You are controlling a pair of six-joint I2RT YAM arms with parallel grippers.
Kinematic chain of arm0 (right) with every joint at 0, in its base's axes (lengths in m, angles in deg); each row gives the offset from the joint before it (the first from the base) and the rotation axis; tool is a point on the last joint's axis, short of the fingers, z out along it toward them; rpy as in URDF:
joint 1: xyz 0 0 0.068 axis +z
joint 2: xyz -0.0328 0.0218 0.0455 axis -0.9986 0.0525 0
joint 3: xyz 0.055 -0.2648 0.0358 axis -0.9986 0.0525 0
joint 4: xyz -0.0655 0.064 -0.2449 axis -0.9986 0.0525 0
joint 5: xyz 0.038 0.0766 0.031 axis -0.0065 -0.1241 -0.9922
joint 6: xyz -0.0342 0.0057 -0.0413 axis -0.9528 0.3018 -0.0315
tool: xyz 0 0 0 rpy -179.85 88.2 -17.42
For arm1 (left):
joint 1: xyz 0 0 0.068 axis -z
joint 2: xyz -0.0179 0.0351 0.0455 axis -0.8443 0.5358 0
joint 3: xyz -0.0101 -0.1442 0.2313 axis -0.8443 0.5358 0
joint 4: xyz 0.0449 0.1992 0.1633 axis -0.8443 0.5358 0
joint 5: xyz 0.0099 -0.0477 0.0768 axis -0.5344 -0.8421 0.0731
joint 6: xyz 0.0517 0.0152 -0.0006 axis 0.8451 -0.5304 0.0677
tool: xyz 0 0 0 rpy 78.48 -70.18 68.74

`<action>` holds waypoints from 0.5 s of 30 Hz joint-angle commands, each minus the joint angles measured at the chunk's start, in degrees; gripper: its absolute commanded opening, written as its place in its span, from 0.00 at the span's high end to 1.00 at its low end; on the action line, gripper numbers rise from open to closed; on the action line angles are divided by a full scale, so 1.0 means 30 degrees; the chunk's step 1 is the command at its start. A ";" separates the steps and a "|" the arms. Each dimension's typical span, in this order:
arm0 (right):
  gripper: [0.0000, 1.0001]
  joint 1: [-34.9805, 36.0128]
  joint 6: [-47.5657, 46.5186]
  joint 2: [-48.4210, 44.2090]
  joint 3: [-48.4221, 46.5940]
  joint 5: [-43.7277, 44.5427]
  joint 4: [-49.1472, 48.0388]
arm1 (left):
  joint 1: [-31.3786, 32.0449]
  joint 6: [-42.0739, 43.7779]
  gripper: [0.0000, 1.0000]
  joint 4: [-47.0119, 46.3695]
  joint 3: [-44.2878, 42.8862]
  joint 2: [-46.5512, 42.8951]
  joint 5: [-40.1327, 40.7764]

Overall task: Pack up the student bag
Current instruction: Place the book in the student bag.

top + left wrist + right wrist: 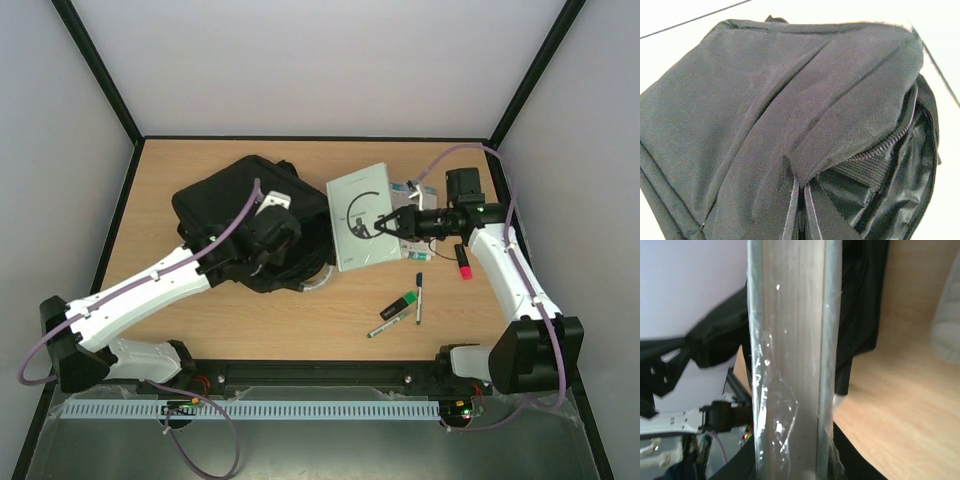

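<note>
From above, the student bag [225,205] lies slumped on the left half of the table [300,320], its mouth turned toward the middle. The left gripper [272,238] sits on the bag's near right edge, I reckon to hold the opening up. Just right of the bag, the right gripper [388,224] grips a white book [355,215] by its right edge, with the book's far side reaching the bag's mouth. 3 pens [400,310] lie near the front, well apart from the bag.

The left wrist camera shows its 2 fingers [790,220] clamped tight on a fold of black fabric. The zip [890,142] gapes open to the right of the pinch, so that grip looks meant to lift the flap.

The right wrist camera looks along the book's plastic-wrapped edge, which fills the centre. Its own jaws are hidden here. The bag shows dark straight ahead, behind the book on both sides.
</note>
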 commanded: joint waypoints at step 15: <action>0.99 0.4444 0.0800 -0.1089 0.2591 -0.5050 0.2802 | -0.1075 -0.0513 0.98 -0.4386 0.1997 -0.2032 0.0827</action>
